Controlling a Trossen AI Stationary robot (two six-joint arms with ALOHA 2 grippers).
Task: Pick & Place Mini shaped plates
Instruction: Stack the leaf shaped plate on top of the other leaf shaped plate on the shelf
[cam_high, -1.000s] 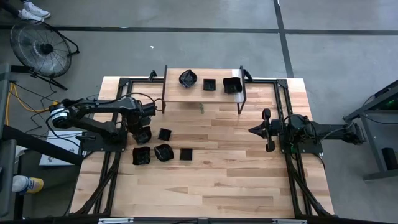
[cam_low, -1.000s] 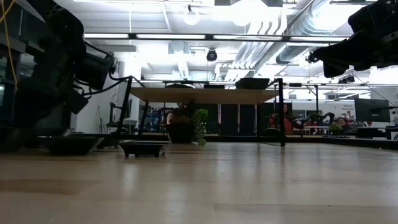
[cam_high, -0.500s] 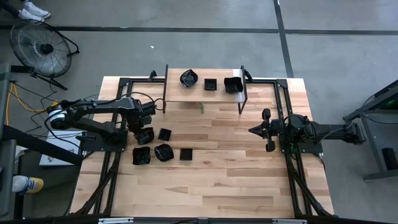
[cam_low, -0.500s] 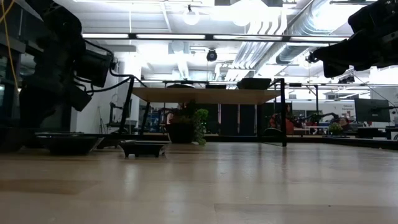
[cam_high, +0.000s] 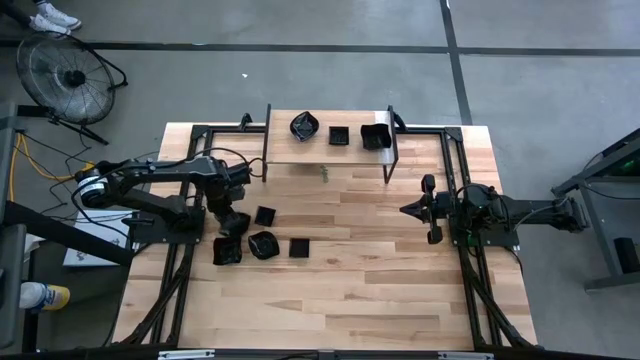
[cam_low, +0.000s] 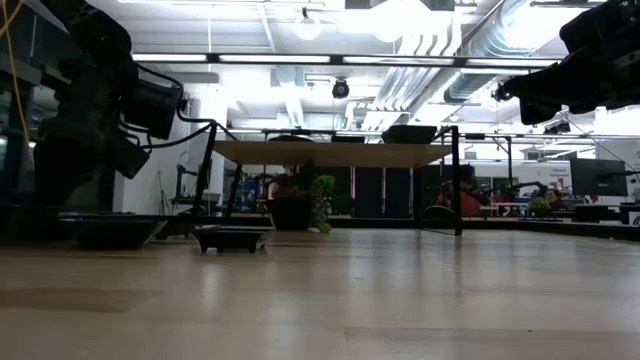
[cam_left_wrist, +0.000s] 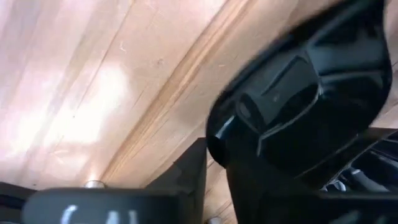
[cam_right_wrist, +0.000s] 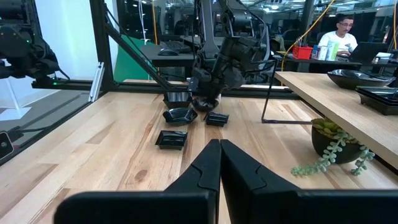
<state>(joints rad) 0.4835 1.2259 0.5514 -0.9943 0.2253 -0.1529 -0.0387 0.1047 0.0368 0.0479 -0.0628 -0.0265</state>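
Tabletop (cam_high: 380, 290): butcher-block, shelf (cam_high: 330, 150) at far edge carrying three plates. Left pincer (cam_high: 229, 222): near left edge, over the floor-level cluster, fingers closing around a plate (cam_left_wrist: 311, 106)'s rim; grip unconfirmed. Right pincer (cam_high: 430, 210): closed, empty, waiting near right edge, well apart. Left arm nearer.

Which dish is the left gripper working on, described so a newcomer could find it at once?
Find the raised wooden shelf at the table's far edge, then look toward the left arm. Of the five black dishes grouped on the tabletop there, it is the dish under the left gripper, the only one with fingers around it.
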